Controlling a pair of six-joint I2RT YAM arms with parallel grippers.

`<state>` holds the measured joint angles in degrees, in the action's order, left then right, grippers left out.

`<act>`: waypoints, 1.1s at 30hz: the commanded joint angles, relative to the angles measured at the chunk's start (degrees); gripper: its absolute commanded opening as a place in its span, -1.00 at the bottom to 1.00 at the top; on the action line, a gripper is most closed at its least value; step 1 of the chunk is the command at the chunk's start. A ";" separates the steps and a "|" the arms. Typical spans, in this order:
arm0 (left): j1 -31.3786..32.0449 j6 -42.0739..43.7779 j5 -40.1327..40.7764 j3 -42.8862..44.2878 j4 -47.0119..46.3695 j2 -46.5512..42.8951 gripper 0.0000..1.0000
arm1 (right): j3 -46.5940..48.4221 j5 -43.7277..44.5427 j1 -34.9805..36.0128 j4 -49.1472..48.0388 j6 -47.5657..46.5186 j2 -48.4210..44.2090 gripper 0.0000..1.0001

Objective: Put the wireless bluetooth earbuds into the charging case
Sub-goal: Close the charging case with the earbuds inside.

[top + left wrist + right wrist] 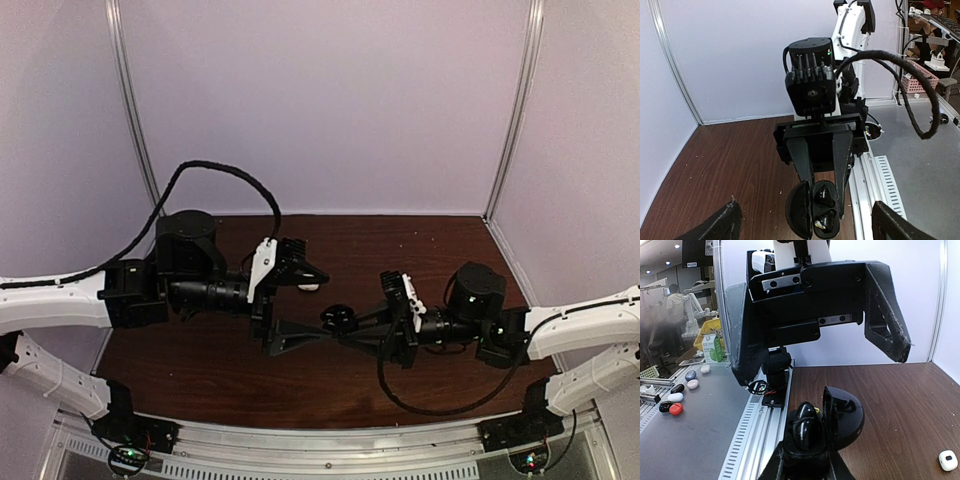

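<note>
A black charging case [340,318] hangs lid-open over the middle of the table, held by my right gripper [347,325], which is shut on its base. In the left wrist view the case [801,212] shows two black earbuds [824,196] in its pockets, between the right gripper's fingers [807,160]. In the right wrist view one black earbud [807,422] stands proud of the case [845,415], above my right gripper [805,467]. My left gripper [318,303] is wide open and empty, facing the case; its fingers [715,227] frame it. A small white rounded piece [948,460], earbud or case I cannot tell, lies on the table [310,287].
An aluminium rail [885,175] runs along the near edge of the wooden table [420,250]. White enclosure walls stand behind and at both sides. A black cable [230,180] loops over the left arm. Several coloured cases [675,397] lie on a grey bench outside the table.
</note>
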<state>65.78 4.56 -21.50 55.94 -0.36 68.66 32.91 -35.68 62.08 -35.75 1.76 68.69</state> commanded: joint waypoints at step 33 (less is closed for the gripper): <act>3.92 0.75 12.22 -3.69 -6.11 -1.59 0.95 | -3.17 1.75 -9.26 -7.73 11.21 2.59 -1.00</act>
<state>68.88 9.06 -19.20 55.57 1.69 71.42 30.37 -38.39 55.29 -42.98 9.50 70.04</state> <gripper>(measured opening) 0.960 0.214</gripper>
